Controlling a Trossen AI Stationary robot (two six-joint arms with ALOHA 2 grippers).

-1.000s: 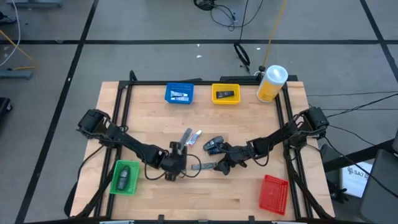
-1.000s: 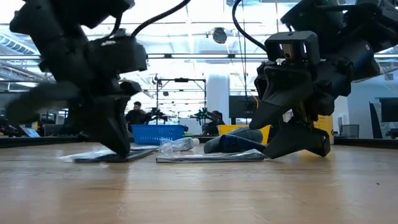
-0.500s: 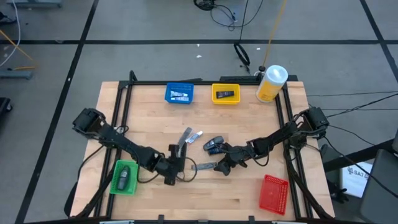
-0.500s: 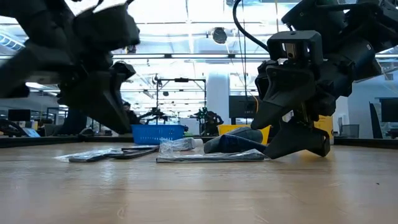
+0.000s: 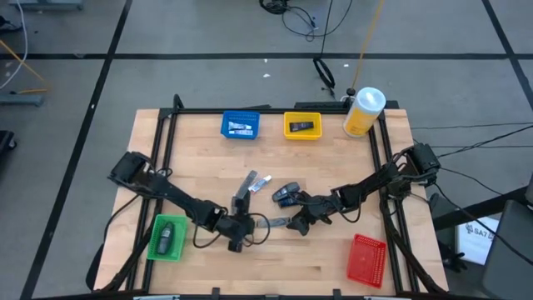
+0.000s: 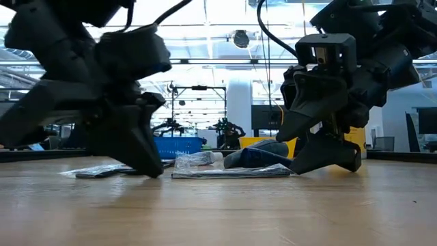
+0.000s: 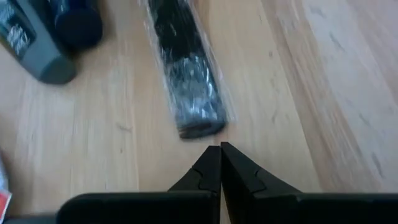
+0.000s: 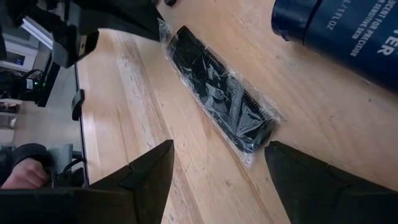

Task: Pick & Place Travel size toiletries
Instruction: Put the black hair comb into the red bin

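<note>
A black comb-like item in clear wrap point(image 5: 271, 222) lies flat between my two grippers. My left gripper point(image 5: 241, 231) is shut and low over the table; its tips point(image 7: 219, 149) stand just short of the wrapped item's end point(image 7: 198, 127), with a small gap. My right gripper point(image 5: 296, 223) is open at the item's other end point(image 8: 252, 140), one finger to each side, touching nothing. Two dark blue tubes point(image 5: 287, 193) and silver-grey sachets point(image 5: 252, 182) lie flat toward the far side. Another toiletry lies in the green bin point(image 5: 166, 237).
A blue bin point(image 5: 240, 125) and a yellow bin point(image 5: 301, 125), each with an item inside, stand at the far edge beside a big yellow bottle point(image 5: 364, 111). A red bin point(image 5: 366, 258) sits at the near right corner. Bare wood lies along the near edge.
My left gripper rose off the table, then came down again a little nearer the near edge and to the right, closer to the wrapped black item. It has stayed shut.
</note>
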